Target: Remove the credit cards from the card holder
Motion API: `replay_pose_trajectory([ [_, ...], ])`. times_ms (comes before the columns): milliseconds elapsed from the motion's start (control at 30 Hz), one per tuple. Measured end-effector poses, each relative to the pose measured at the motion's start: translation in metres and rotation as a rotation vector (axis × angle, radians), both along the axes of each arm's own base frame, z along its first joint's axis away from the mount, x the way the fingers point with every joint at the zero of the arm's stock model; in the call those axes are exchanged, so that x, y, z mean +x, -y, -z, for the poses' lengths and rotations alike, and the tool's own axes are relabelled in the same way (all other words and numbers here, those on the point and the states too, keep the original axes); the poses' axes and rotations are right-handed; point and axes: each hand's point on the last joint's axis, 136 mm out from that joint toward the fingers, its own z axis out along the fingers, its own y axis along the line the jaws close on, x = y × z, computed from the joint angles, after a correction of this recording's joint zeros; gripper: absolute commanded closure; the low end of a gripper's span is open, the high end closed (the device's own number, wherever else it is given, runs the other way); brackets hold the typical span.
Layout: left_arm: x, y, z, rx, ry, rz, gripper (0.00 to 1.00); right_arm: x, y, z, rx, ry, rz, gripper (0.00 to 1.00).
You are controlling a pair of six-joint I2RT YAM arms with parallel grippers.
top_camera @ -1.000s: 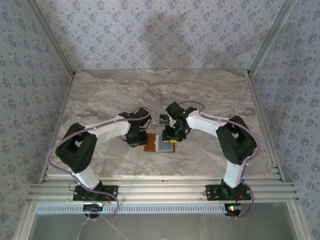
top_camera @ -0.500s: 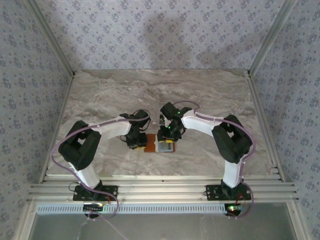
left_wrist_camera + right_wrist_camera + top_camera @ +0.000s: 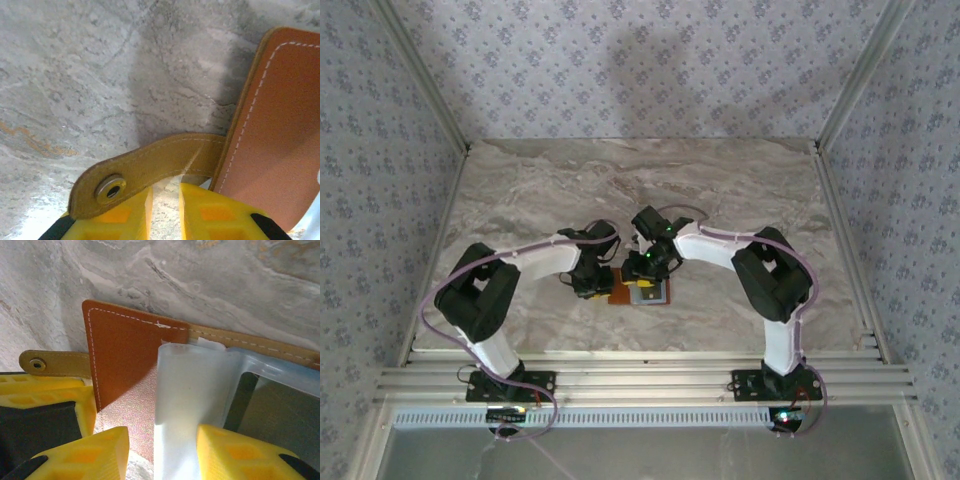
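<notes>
The brown card holder (image 3: 619,291) lies open on the marble table between both arms. Its tan snap strap (image 3: 160,160) crosses just past the tips of my left gripper (image 3: 166,192), whose yellow fingers stand a narrow gap apart with bare table between them. My right gripper (image 3: 162,432) is open low over the holder's inner face (image 3: 120,350), straddling a frosted translucent pocket (image 3: 192,390). Its right finger overlaps the pocket's edge and its left finger is clear of it. A dark credit card edge (image 3: 244,400) shows behind that pocket. In the top view the grippers (image 3: 593,282) (image 3: 646,268) sit at the holder's left and top.
The table's back edge and patterned walls stand far from the work. The aluminium rail (image 3: 640,372) runs along the near edge by the arm bases. My left gripper's yellow fingers (image 3: 47,390) sit close beside the right one, at the strap.
My right arm has swung left over the open card holder, covering the small card that lay behind it. The left gripper's fingers have narrowed slightly at the strap.
</notes>
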Motion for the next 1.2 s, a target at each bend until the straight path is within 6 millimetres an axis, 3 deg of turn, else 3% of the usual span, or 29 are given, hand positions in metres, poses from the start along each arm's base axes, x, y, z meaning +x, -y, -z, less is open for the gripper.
replay_pose_trajectory([
  [400, 0.0, -0.001, -0.009, -0.03, 0.045, 0.0, 0.81, 0.006, -0.021, -0.016, 0.116, -0.006, 0.019, 0.6],
  [600, 0.012, -0.003, -0.059, -0.113, 0.188, -0.022, 0.81, 0.006, -0.028, -0.021, 0.149, -0.007, 0.022, 0.6],
  [867, 0.019, -0.033, -0.104, -0.155, 0.302, -0.109, 0.8, 0.006, -0.043, -0.032, 0.212, -0.003, 0.009, 0.61],
  [1067, 0.014, -0.046, -0.105, -0.15, 0.313, -0.134, 0.79, 0.013, -0.051, -0.048, 0.228, 0.037, -0.001, 0.6],
  [1200, 0.008, -0.047, -0.096, -0.145, 0.288, -0.131, 0.79, 0.016, -0.031, -0.049, 0.145, 0.073, 0.016, 0.6],
])
